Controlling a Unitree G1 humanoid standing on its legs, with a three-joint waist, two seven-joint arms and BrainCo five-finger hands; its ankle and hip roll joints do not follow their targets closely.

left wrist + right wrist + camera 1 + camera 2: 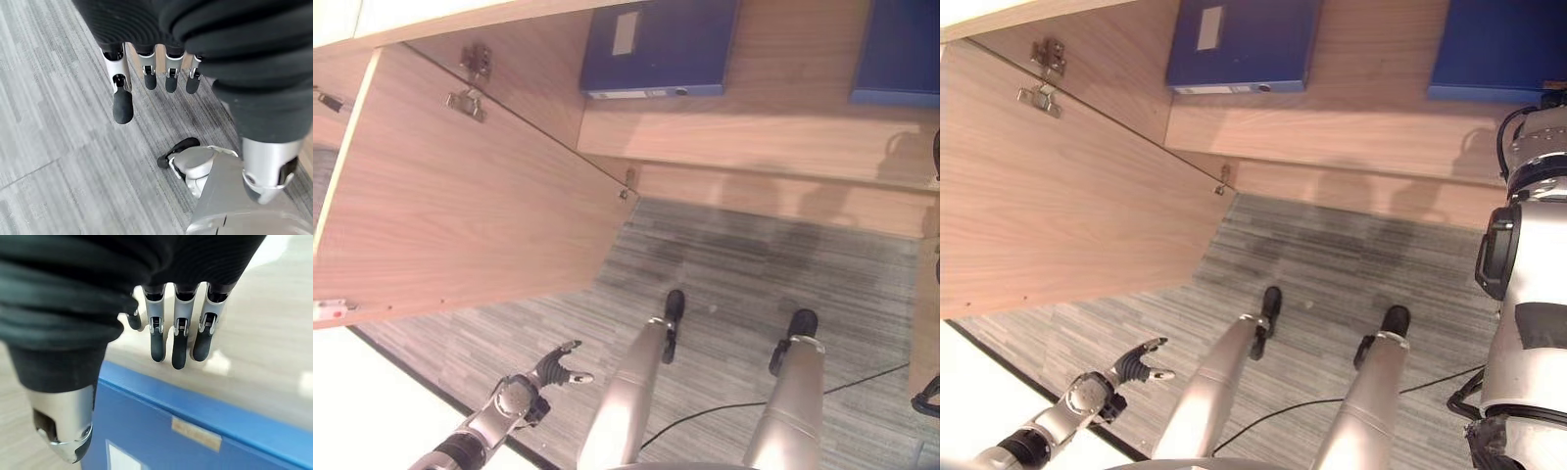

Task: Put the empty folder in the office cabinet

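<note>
Two blue folders lie flat on the wooden cabinet shelf: one at the middle and another at the far right. My right hand hangs open with straight fingers just above a blue folder and the shelf's wood, holding nothing. My left hand is low at the lower left over the carpet, open with fingers spread and nothing in it; the left wrist view shows its fingers straight above the floor.
The cabinet door stands swung open on the left, its hinges showing near the top. Grey striped carpet covers the floor in front of the cabinet. A white surface fills the lower left corner.
</note>
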